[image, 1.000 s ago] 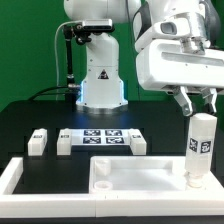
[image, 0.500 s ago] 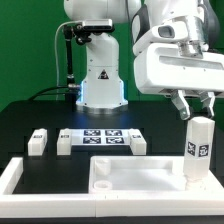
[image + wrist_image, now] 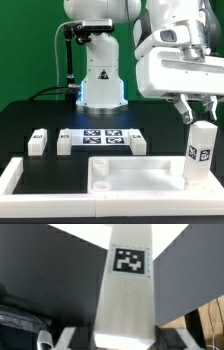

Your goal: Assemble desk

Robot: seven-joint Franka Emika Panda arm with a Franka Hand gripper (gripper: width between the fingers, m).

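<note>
White leg [image 3: 201, 152] in the jaws, slightly lower than before

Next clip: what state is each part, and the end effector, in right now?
end effector: shut on the held leg.
held leg: upright, gripped at its top, at the tabletop's corner.
tabletop: lying flat, holes facing up.
first loose leg: lying free, untouched.
second loose leg: free, beside the marker board.
third loose leg: free, at the board's other end.
marker board: lying flat.

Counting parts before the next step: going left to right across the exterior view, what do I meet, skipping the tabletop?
Leftmost leg → second leg → marker board → third leg → gripped leg
</note>
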